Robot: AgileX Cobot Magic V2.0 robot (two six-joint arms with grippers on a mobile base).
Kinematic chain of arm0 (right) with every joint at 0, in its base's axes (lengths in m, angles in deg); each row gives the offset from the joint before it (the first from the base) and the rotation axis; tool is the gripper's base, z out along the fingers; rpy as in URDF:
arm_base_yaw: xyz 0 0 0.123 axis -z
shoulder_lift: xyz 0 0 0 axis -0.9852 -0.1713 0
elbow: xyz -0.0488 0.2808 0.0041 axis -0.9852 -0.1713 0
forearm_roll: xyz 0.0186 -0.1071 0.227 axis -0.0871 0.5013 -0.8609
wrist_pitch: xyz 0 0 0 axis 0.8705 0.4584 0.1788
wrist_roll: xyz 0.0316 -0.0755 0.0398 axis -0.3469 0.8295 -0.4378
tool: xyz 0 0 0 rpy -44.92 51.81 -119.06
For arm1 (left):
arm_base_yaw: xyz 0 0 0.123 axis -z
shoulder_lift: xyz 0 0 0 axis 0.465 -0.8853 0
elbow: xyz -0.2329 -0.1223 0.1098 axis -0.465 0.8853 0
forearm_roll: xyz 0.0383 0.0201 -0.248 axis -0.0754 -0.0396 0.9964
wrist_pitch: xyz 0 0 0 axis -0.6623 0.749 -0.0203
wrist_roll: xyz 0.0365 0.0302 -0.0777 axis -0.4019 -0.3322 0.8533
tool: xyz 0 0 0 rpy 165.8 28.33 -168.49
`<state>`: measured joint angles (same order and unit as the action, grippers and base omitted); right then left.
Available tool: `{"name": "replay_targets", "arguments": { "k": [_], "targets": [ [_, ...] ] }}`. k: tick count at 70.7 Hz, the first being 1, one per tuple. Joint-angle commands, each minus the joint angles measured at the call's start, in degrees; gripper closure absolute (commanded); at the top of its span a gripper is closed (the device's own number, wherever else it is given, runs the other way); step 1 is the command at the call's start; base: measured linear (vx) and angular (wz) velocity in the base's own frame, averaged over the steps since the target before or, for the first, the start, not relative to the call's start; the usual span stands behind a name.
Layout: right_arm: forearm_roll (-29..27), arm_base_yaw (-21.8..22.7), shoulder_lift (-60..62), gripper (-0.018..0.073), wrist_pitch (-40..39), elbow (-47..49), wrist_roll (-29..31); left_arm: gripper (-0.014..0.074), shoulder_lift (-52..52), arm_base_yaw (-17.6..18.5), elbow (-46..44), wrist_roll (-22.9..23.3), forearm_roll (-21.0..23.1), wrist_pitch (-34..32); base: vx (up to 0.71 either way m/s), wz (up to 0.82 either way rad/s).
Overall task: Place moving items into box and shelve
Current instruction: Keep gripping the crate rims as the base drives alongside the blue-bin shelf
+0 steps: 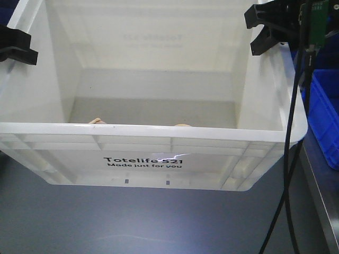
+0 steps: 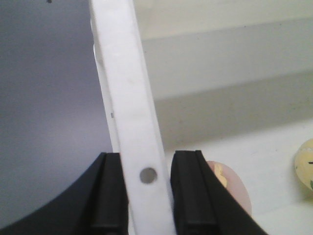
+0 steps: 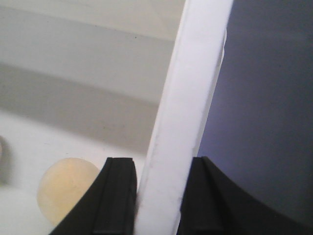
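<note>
Above the grey table [image 1: 159,227] I record the white box [image 1: 169,132] held upright, the left gripper [image 2: 146,159] clamped on its left rim, the right gripper [image 3: 162,166] clamped on its right rim, and small pale round items [image 3: 68,188] lying on its floor.

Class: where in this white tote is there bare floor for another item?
Free: the tote floor along its back wall. Crowded: beside the front wall, where pale round items lie. Left gripper and right gripper clamp the side rims.
</note>
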<state>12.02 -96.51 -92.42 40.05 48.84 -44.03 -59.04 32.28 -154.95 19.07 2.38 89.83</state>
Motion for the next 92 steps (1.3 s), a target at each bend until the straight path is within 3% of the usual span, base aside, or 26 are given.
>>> {"name": "replay_targets", "arguments": {
  "k": [1,92],
  "targets": [
    [-1.2,0.1,3.1,0.0571,-1.4,2.3,1.9,0.0613,2.5,0.3,-2.0,-1.2,2.5,-5.6,0.41,-0.09],
    [-1.2,0.1,3.1,0.0571,-1.4,2.3,1.9,0.0613,2.5,0.3,-2.0,-1.2,2.5,-5.5,0.45,-0.06]
  ]
}}
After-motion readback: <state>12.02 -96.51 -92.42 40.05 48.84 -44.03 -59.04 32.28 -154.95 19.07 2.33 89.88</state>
